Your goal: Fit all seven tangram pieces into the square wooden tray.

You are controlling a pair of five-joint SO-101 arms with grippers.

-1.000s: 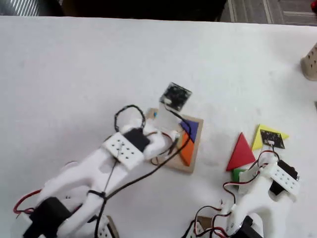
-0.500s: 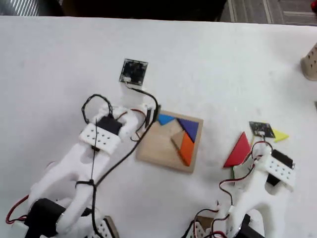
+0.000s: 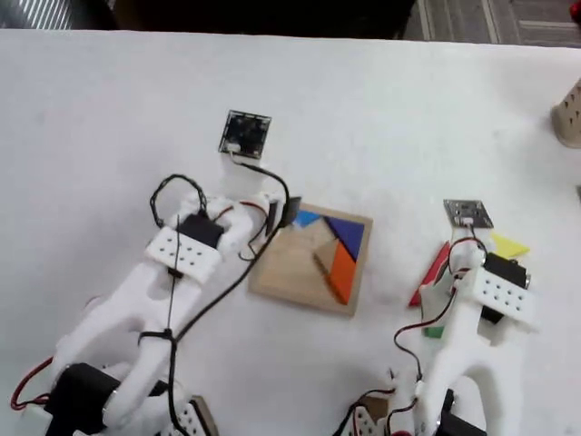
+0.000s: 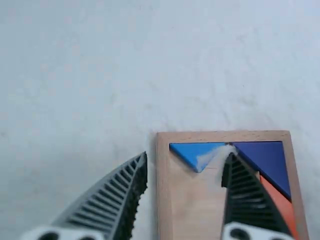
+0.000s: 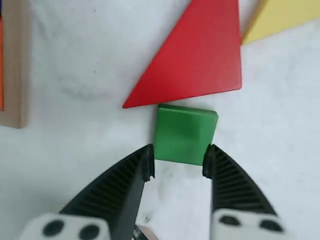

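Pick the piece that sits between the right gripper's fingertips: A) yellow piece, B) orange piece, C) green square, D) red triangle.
C: in the right wrist view the green square lies with its near end between the fingertips of the right gripper, next to the red triangle.

4 pieces (image 3: 349, 234) in tray (image 3: 290, 272), triangle (image 5: 200, 65) and square (image 5: 184, 134) touching, right of tray

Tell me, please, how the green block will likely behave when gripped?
The green block looks stiff and flat-sided, so the right gripper should hold it squarely. Lying flat, it seems unlikely to roll. Pushed, it might nudge the red triangle beside it.
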